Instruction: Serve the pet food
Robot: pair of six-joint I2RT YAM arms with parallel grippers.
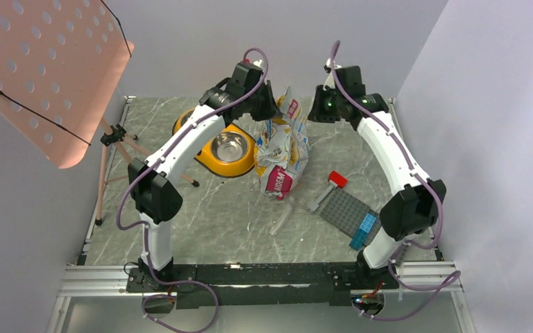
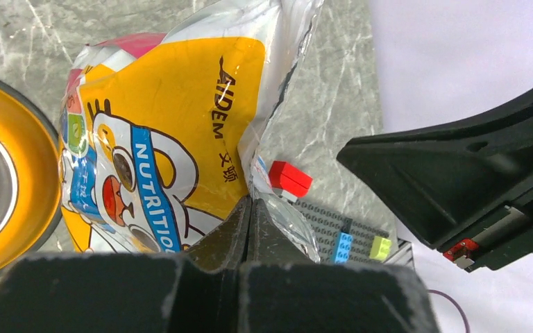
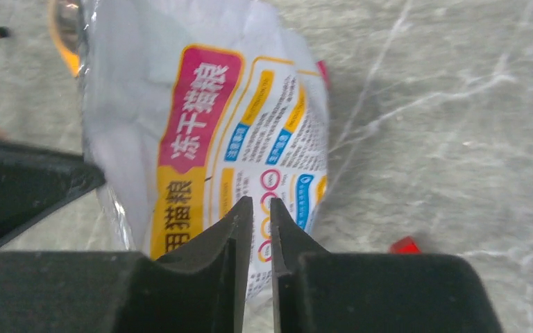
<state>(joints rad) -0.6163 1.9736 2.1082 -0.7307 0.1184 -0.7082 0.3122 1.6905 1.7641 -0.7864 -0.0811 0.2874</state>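
Pinching the glossy, crinkled bag [image 2: 166,104] is the matte, wedge-tipped left claw [image 2: 250,211].

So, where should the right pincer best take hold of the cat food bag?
Probably the flat, thin top edge of the cat food bag, from its right side, opposite the left pincer shut on that edge. The body below bulges too wide.

Glossy film on the bag [image 1: 282,149], crinkled and flaring white along its creases. The yellow double bowl [image 1: 212,164] shows smooth, shiny plastic, and its steel cup [image 1: 231,146] gleams mirror-bright. The surface [image 1: 215,208] is grey, marble-patterned, smooth, with a low sheen. The left tool [image 2: 251,206] is matt black plastic, faintly grainy. The grey baseplate [image 1: 345,207] is studded plastic, dull.
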